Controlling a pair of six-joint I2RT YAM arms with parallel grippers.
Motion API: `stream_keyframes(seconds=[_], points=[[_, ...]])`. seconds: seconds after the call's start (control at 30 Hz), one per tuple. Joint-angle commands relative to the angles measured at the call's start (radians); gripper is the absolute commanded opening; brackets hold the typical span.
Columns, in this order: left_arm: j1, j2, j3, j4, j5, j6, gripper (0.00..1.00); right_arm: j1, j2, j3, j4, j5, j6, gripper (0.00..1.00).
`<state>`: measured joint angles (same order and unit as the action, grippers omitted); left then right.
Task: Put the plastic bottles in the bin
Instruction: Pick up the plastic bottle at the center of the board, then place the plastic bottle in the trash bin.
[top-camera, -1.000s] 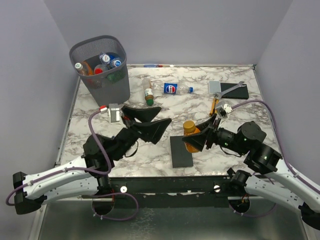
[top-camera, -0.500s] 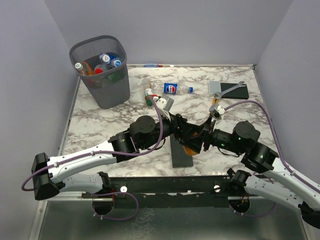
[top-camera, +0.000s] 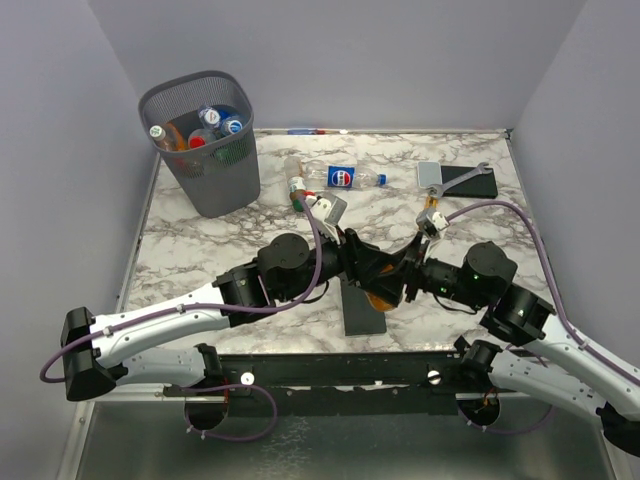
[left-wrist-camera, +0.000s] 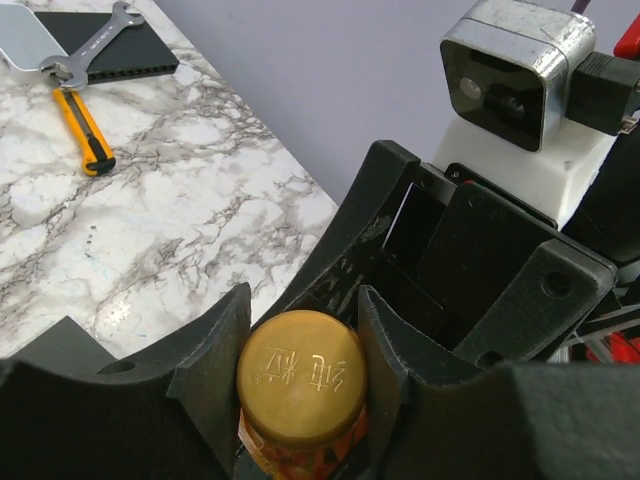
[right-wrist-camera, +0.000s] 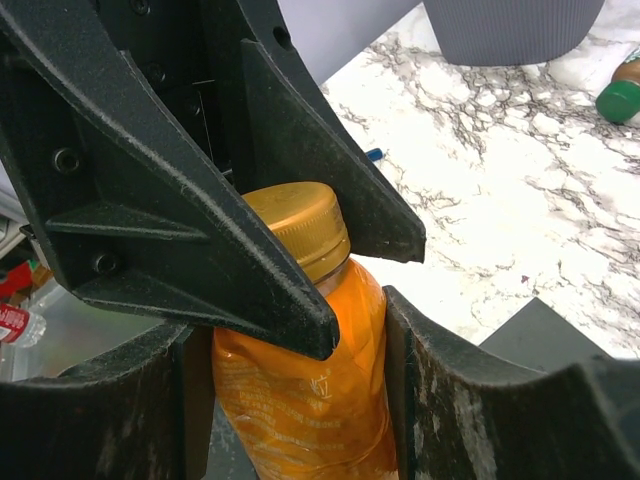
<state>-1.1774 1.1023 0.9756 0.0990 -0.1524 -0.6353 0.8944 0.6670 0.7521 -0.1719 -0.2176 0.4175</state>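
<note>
Top external view: a marble table (top-camera: 190, 250) with a dark mesh bin (top-camera: 222, 180) standing at its far left corner. Several plastic bottles (top-camera: 205, 125) with red, blue and white caps already lie inside it.

Two more bottles lie on their sides on the table, just to the right of the bin. One is a clear bottle with a green cap (top-camera: 294, 184) and the other a clear bottle with a blue label (top-camera: 346, 177). Neither is being touched.

Near the front centre, both arms meet over a black slab (top-camera: 358, 310), sharing an orange bottle (top-camera: 378, 296).

Right wrist view: the right gripper (right-wrist-camera: 295, 430) clamps the bottle's body, one finger (right-wrist-camera: 470, 400) pressed to each side.

Left wrist view: the left gripper (left-wrist-camera: 300, 355) has its fingers (left-wrist-camera: 212, 350) tight against both sides of the gold cap, with no gap showing.

This looks like a handover from right arm to left, since the bin is on the left side. By my reckoning the task is more than half done. The orange bottle has yet to be carried over and dropped, and then the two on the table follow. A wrench (top-camera: 462, 175) and an orange-handled tool at the far right are not part of the job.
</note>
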Motion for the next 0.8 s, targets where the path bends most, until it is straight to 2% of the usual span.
stream_keyframes(seconds=[0.0, 0.07, 0.17, 0.37, 0.6, 0.7, 0.77], points=[[0.004, -0.025, 0.001, -0.034, 0.003, 0.008, 0.0, 0.0, 0.008, 0.006, 0.026, 0.029, 0.004, 0.5], [0.005, -0.03, 0.006, -0.033, -0.006, 0.02, 0.0, 0.0, 0.019, 0.02, 0.016, 0.022, 0.014, 0.78], [0.006, -0.044, 0.009, -0.034, -0.061, 0.04, 0.0, 0.0, 0.04, 0.065, -0.022, 0.006, 0.027, 0.98], [0.043, -0.099, 0.032, -0.035, -0.215, 0.106, 0.0, 0.0, 0.075, 0.19, -0.165, -0.045, 0.046, 1.0], [0.165, -0.118, 0.116, -0.049, -0.229, 0.15, 0.0, 0.0, 0.013, 0.214, -0.185, -0.066, 0.038, 1.0], [0.192, -0.125, 0.173, -0.068, -0.273, 0.23, 0.0, 0.0, -0.024, 0.215, -0.2, -0.023, 0.024, 1.0], [0.199, -0.123, 0.23, -0.08, -0.336, 0.347, 0.0, 0.0, -0.053, 0.203, -0.204, 0.034, 0.02, 1.0]])
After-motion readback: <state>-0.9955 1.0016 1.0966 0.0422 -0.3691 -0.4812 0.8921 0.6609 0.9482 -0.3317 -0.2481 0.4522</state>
